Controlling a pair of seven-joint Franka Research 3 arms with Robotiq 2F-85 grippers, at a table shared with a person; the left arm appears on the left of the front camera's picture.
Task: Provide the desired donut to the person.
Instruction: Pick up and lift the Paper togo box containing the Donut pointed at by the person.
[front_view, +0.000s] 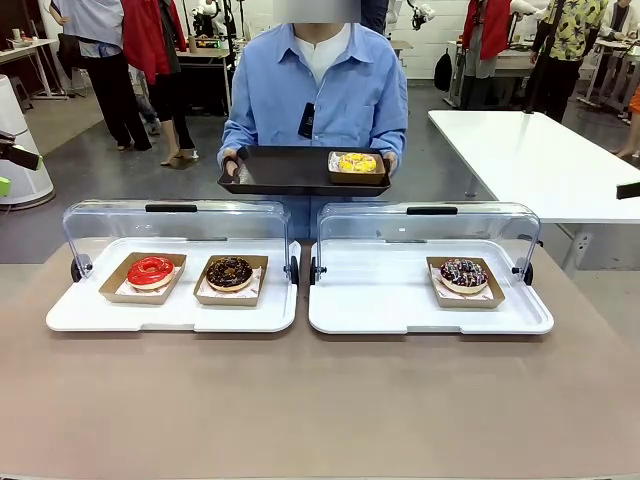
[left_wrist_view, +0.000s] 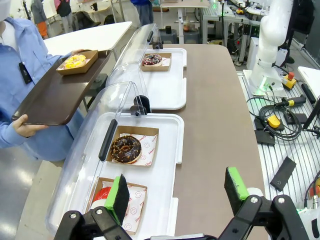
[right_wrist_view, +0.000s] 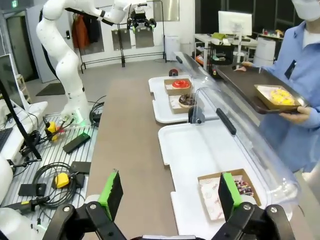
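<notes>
Left gripper (left_wrist_view: 177, 192) hung above the near end of the brown table (front_view: 320, 400), its green-padded fingers spread wide with nothing between them. Below it lay the left white display tray (front_view: 170, 315), its clear domed lid (front_view: 175, 225) swung back. On this tray a red-glazed ring donut (front_view: 150, 270) and, just beside it, a chocolate donut with pale crumbs (front_view: 230, 271) each sat in a brown cardboard boat.

Behind the middle stood the person in the light blue shirt (front_view: 320, 100), holding a dark brown serving tray (front_view: 280, 170) level. A yellow-iced donut (front_view: 357, 162) already rested at its right end, and the rest of the tray was bare.

The right white display tray (front_view: 380, 300), lid also open, carried one dark donut with coloured sprinkles (front_view: 464, 273). Right gripper (right_wrist_view: 170, 192) hovered over that end, likewise wide apart and empty.

Nothing showed which donut was wanted. Once that was known, the nearer arm would probably do best to come in low from the open front, clear of the lid. It should pinch the cardboard wall rather than the icing, lift level, and set the boat on the bare part of the serving tray.
</notes>
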